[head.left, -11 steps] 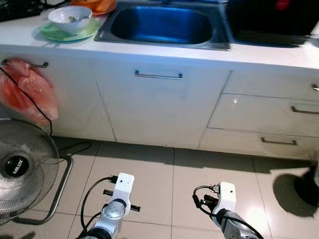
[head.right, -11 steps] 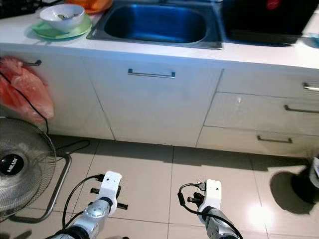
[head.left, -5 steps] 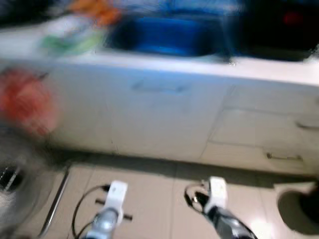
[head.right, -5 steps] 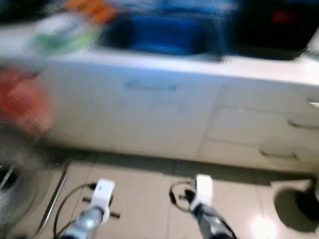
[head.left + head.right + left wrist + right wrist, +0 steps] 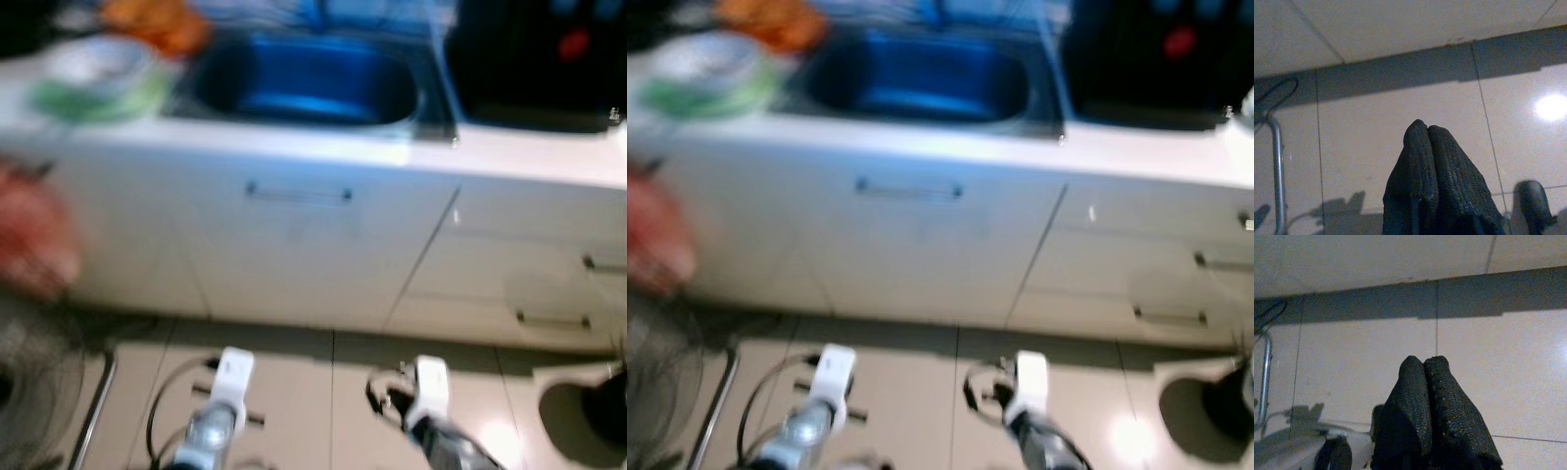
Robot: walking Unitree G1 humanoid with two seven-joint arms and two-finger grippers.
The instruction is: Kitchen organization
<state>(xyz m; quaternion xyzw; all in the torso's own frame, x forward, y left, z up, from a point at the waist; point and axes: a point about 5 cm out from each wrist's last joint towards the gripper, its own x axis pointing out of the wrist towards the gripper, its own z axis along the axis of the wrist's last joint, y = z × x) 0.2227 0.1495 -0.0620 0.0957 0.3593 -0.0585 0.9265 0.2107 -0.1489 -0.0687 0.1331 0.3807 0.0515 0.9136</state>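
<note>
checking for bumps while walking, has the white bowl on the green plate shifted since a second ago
No. The white bowl sits on the green plate, left of the steel sink, as before; the camera moved.

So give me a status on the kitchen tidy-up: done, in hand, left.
Done: nothing visibly put away. In hand: nothing; the left gripper and right gripper hang shut and empty above the floor tiles. Left: the bowl on its green plate remains on the counter beside the sink.
</note>
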